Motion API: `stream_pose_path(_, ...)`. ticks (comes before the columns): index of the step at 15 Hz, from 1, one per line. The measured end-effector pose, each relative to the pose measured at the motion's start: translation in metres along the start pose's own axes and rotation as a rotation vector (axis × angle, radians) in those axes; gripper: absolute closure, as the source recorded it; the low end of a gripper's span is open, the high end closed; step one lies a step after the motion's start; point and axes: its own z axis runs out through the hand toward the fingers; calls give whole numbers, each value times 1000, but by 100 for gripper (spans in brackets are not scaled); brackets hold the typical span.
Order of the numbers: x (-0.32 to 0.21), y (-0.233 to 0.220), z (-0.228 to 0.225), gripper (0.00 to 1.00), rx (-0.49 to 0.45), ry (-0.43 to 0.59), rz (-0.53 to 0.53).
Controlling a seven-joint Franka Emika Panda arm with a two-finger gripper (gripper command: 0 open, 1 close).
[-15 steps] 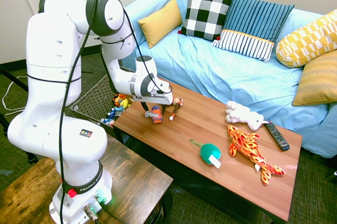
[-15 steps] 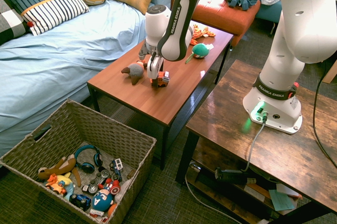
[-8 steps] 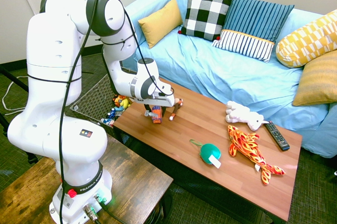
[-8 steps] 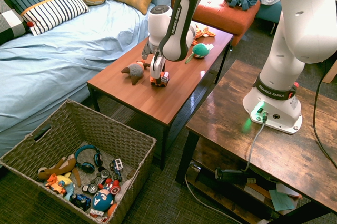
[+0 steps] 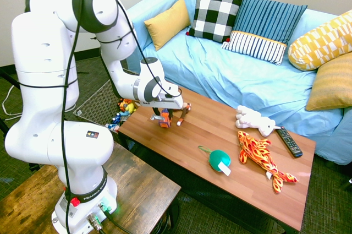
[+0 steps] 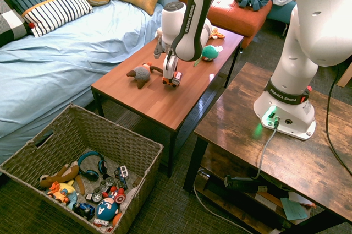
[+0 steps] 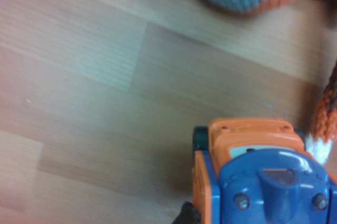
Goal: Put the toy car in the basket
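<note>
Currently, the step in hand is the pick, at its close: my end effector (image 6: pixel 170 73) is drawn in on the car (image 6: pixel 173 80), one finger against its side, and I judge the grip made. The car is outside the basket (image 6: pixel 110 137), well apart from it, at or just above the desk (image 6: pixel 148 104). I cannot tell whether its wheels are clear of the surface. The basket stands lower than the desk, beyond its end, with other toys inside.

Next move: raise the car straight up, confirm that it follows without slip, then carry it toward the basket. Keep height until the car is fully inside the line of the basket's rim; then lower and release.

Caution: the plush (image 6: pixel 142 76), also outside the basket, lies close to the car. A low sideways start could drag it. The car's smooth, hard body may turn if gripped off-centre.
</note>
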Motion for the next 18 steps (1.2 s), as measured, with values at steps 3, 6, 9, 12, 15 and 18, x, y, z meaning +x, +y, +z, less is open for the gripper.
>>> stream_pose_path(3, -7, -56, -66, 100, -13, 68, -14)
stream_pose_path(6, -66, -189, -146, 100, -30, 120, -90)
stream_pose_path(9, -144, -292, -144, 100, -71, 109, -189)
stream_pose_path(12, -138, -341, -85, 100, -107, 73, -197)
stream_pose_path(15, -146, -380, -23, 100, -135, 23, -210)
stream_pose_path(18, -162, -412, 22, 0, -167, -3, -225)
